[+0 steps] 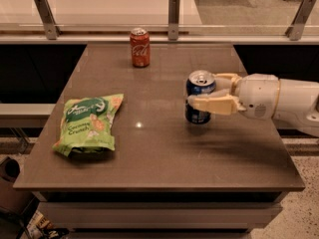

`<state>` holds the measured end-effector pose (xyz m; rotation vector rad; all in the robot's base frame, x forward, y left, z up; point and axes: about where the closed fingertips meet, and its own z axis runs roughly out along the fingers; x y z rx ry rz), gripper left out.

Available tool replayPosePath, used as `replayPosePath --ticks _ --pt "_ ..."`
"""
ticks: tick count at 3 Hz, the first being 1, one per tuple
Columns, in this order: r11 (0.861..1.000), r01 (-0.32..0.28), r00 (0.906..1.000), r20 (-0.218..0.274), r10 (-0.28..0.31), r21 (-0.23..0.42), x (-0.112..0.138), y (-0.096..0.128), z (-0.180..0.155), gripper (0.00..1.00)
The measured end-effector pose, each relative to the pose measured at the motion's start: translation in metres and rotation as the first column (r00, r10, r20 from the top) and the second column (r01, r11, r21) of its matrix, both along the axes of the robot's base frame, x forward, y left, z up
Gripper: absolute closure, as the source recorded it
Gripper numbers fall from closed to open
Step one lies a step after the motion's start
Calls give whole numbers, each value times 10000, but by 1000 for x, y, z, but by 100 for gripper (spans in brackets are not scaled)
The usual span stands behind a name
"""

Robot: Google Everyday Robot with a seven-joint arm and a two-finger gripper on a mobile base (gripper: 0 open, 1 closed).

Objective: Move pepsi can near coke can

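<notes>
The pepsi can (199, 91), dark blue with a silver top, is upright in the right middle of the brown table (149, 153), held just above its surface. My gripper (207, 91) comes in from the right on a white arm and is shut on the can, one cream finger (214, 104) across its front and the other behind it. The coke can (140, 47), red-orange with white script, stands upright near the table's far edge, well apart from the pepsi can, to its upper left.
A green snack bag (88, 123) lies flat on the table's left side. A glass rail with metal posts (173, 15) runs behind the far edge. The table drops off at the front and both sides.
</notes>
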<state>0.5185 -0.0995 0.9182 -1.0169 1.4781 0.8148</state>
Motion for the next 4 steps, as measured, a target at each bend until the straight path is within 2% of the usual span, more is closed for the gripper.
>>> replayPosePath --ticks 1,2,3,4 --pt "9950 998 9948 -191 -999 -82 34 -33 16 100" --pt "9835 1776 9837 209 -1784 353 65 -61 44 100" --pt "9673 2266 9686 778 -2361 1140 98 -78 71 100" --pt "9538 2564 9565 1007 -2736 1563 128 -85 81 100"
